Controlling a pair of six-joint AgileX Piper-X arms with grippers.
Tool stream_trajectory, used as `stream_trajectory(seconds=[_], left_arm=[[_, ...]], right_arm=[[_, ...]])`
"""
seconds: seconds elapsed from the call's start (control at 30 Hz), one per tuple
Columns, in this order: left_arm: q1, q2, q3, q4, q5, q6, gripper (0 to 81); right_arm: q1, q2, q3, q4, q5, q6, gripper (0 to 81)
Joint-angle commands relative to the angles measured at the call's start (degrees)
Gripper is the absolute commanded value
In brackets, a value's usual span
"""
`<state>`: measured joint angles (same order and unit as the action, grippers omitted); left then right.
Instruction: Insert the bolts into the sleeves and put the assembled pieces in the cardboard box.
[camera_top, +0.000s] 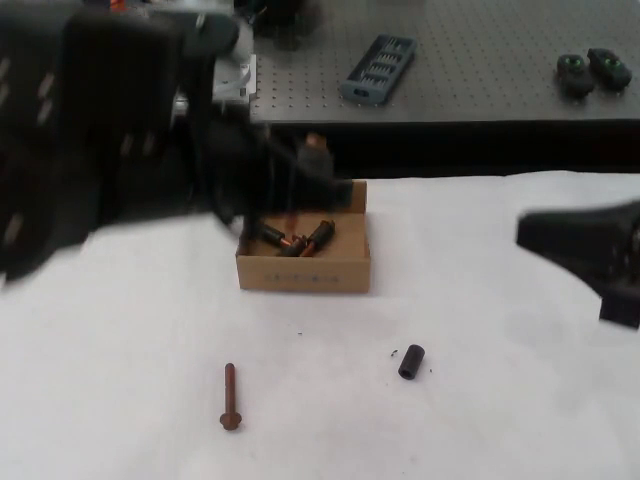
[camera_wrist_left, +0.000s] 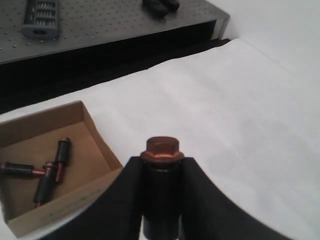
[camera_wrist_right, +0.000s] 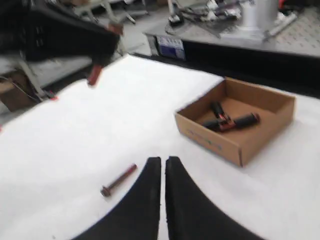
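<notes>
— How do the left jaws stand?
— Pinched on a black sleeve (camera_wrist_left: 161, 200). The left wrist view shows a copper bolt head (camera_wrist_left: 162, 148) poking out of its end. It is held in the air, close to the cardboard box (camera_wrist_left: 65, 202).
— And the right jaws?
— Pressed together with nothing between them, over the white table (camera_wrist_right: 75, 130).
— What's in the box?
— Three assembled pieces (camera_wrist_right: 230, 121), lying crossed on its floor.
— Anything loose?
— The right wrist view shows a lone bolt (camera_wrist_right: 118, 180) on the table in front of the box. The high view adds a bare sleeve (camera_top: 411, 361) to that bolt's right, well apart from it.
</notes>
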<state>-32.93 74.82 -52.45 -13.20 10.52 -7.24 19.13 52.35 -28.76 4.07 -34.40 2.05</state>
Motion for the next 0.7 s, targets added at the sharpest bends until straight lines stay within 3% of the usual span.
stream_trajectory(seconds=[0.0,0.2,0.37,0.67], left_arm=[[3.3,9.06,-16.07,10.93,0.24,-1.24,0.6],[3.93,21.03,-30.67,20.81,1.94,-1.09,0.6],[3.93,30.73,-41.2,27.02,3.25,-1.09,0.6],[3.93,46.7,-57.33,34.63,3.25,-1.43,0.6]], right_arm=[[-0.43,-2.87,-0.23,10.33,7.61,-6.05,3.7],[-0.43,-7.11,-0.23,25.74,20.94,-14.39,3.7],[-0.43,-10.19,-0.23,31.92,23.39,-16.78,3.7],[-0.43,-20.26,-0.23,31.61,24.04,-15.57,3.7]])
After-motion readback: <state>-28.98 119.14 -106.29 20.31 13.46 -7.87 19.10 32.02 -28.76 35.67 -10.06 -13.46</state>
